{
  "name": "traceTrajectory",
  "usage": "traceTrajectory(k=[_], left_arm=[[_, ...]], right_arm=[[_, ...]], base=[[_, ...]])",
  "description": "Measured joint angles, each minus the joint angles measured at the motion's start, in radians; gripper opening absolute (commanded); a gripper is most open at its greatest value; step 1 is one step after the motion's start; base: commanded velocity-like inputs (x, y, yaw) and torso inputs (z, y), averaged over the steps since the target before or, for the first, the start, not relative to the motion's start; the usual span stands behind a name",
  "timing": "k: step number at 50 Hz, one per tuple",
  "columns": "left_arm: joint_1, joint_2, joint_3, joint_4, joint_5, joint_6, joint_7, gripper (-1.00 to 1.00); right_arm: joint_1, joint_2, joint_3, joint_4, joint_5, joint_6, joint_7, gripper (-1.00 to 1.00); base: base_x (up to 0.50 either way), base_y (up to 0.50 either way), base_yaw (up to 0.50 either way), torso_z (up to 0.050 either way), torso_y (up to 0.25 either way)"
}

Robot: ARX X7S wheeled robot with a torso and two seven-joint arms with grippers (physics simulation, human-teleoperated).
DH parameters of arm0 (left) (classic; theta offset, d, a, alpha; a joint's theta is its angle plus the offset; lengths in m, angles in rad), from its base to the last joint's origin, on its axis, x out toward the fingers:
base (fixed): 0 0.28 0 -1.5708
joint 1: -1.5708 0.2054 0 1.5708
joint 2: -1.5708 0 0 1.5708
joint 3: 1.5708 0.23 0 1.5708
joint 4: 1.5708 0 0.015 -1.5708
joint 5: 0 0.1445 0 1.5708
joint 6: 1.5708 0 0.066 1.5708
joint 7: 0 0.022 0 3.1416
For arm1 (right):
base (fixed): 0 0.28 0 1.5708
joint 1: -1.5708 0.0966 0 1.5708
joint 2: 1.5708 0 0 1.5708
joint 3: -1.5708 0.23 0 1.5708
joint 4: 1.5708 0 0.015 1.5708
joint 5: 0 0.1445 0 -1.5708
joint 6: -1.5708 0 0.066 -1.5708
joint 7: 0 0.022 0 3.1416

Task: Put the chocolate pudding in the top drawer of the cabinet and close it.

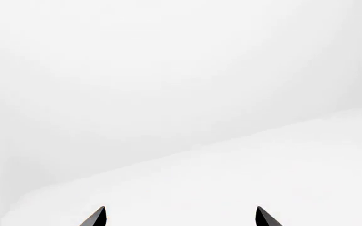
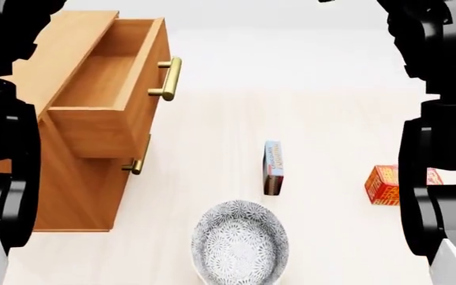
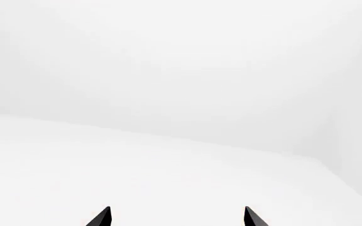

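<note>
The chocolate pudding [image 2: 273,168] stands on its thin edge on the pale table [image 2: 331,95], blue edge up, well apart from the cabinet [image 2: 73,178] and just beyond the patterned bowl [image 2: 240,242]. The top drawer [image 2: 105,89] is pulled wide open from the cabinet, its brass handle [image 2: 168,78] facing the pudding, and its wooden floor is bare. Below it sits a lower drawer handle [image 2: 138,159]. A red-orange butter box [image 2: 385,184] lies on the far side of the pudding from the cabinet, partly behind the right arm. The left gripper [image 1: 181,217] shows two dark fingertips spread apart, nothing between them. The right gripper [image 3: 176,217] is the same: tips parted, gripping nothing, only white surroundings ahead.
</note>
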Motion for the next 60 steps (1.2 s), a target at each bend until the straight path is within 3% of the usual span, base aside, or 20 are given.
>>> traceTrajectory(k=[11,39,60], left_arm=[[0.006,-0.004,0.008,0.017,-0.016,-0.054,0.006,1.00],[-0.031,-0.080,0.114,0.159,-0.129,-0.452,0.103,1.00],[-0.021,-0.095,0.157,0.160,-0.253,-0.538,0.058,1.00]], right_arm=[[-0.009,0.002,-0.002,-0.005,0.006,0.005,0.000,1.00],[-0.045,0.007,-0.013,-0.025,0.022,0.019,-0.001,1.00],[-0.067,0.015,-0.017,-0.044,0.033,0.030,0.000,1.00]], base=[[0.00,0.00,0.00,0.000,-0.059],[0.00,0.00,0.00,0.000,0.000],[0.00,0.00,0.00,0.000,0.000]])
